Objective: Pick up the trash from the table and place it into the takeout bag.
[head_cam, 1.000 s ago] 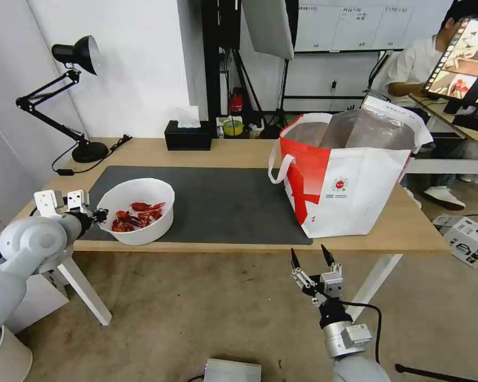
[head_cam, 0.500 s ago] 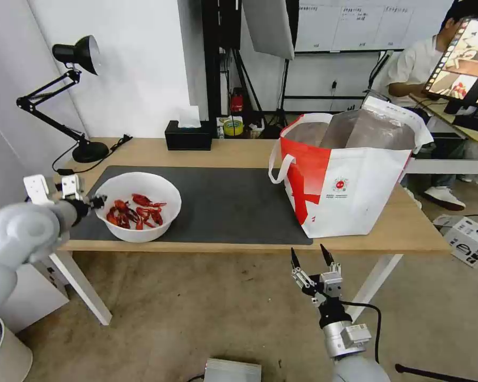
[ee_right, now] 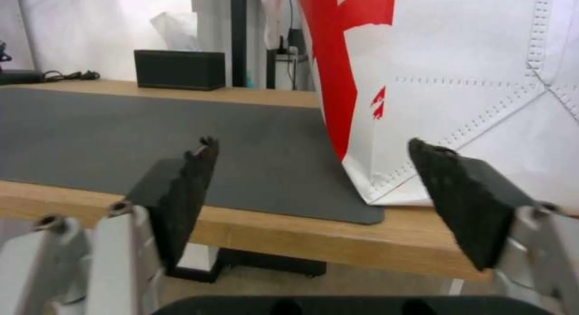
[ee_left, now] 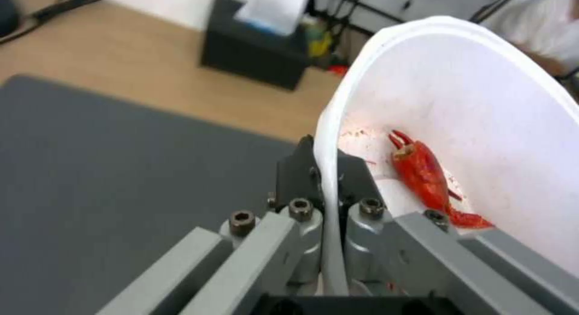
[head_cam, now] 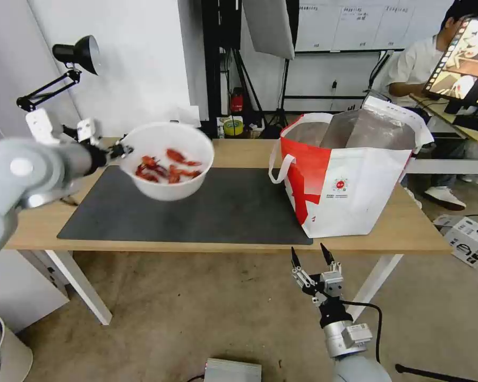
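The table [head_cam: 239,154] lies beneath my left gripper [head_cam: 119,152]; the takeout bag [head_cam: 350,180] stands well to its right. My left jaws clench the rim of the white bowl of red crayfish shells [head_cam: 167,159], held above the mat [head_cam: 196,212]. My right gripper [head_cam: 310,257] hangs spread below the table's front edge.

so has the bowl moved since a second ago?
Yes. The white bowl, held by the left pincer, rose off the grey mat, toward the takeout bag.

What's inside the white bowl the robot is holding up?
Red crayfish shells lie in the bowl, pinched at its rim by the left gripper. Anything under the shells is hidden.
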### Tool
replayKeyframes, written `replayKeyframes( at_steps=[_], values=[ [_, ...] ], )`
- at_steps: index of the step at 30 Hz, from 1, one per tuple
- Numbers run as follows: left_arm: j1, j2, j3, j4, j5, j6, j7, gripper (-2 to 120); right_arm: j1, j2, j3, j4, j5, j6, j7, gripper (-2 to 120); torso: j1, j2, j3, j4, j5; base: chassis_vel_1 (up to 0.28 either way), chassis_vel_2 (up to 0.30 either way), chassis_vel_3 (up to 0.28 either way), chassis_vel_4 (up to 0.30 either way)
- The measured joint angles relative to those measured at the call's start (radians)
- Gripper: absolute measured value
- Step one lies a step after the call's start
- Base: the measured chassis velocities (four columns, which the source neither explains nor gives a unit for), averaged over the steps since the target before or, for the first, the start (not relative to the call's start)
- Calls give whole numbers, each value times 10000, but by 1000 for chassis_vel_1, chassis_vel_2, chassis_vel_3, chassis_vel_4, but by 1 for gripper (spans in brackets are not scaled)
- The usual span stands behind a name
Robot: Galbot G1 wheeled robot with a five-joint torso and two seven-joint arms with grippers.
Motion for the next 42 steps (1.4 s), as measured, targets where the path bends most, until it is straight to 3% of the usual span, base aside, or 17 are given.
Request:
replayKeyframes(
  at_steps=[2,5,6,8,12,15,20,22,23,26,27,30,42],
  values=[
    [-449,-127,375,136,-133,-9,-73,0,-23,1,6,13,0,-2,-4,86,0,-1,0,1,-1,0,0,0,0],
    [-2207,-724,1680,767,-536,-26,-308,0,-119,30,88,61,-4,-6,-14,98,0,0,1,2,0,0,0,0,0],
    [-2207,-724,1680,767,-536,-26,-308,0,-119,30,88,61,-4,-6,-14,98,0,0,1,2,0,0,0,0,0],
    [-3322,-1289,2429,1284,-649,-53,-428,0,-216,69,205,124,-13,-7,-17,100,1,0,0,-1,0,0,0,0,0],
    [-3978,-1807,2861,1648,-706,-69,-550,0,-263,81,245,170,-21,-9,-20,100,1,1,1,-2,0,0,0,0,0],
    [-4746,-2658,3374,2221,-729,-90,-672,0,-308,104,272,192,-35,-9,-21,100,1,0,1,0,-1,0,0,0,0],
    [-5259,-3355,3726,2684,-734,-100,-723,0,-358,153,287,213,-46,-9,-21,100,0,0,1,2,-1,0,0,0,0],
    [-5690,-4097,3957,3143,-730,-122,-796,0,-380,180,325,227,-49,-9,-21,100,1,1,1,1,-1,0,0,0,0],
    [-5690,-4097,3957,3143,-730,-122,-796,0,-380,180,325,227,-49,-9,-21,100,1,1,1,1,-1,0,0,0,0],
    [-6192,-5122,4252,3851,-656,-131,-832,0,-418,238,423,274,-52,-9,-20,100,1,0,1,-1,2,0,0,0,0],
    [-6192,-5122,4252,3851,-656,-131,-832,0,-418,238,423,274,-52,-9,-20,100,1,0,1,-1,2,0,0,0,0],
    [-6474,-5954,4429,4547,-324,-134,-825,0,-517,324,526,352,-54,-9,-20,100,2,0,1,-3,1,0,0,0,0],
    [-6280,-7171,4672,5535,760,-299,-465,0,-497,373,633,384,-46,-1,-13,100,1,0,0,1,-3,0,0,0,0]
  ],
)
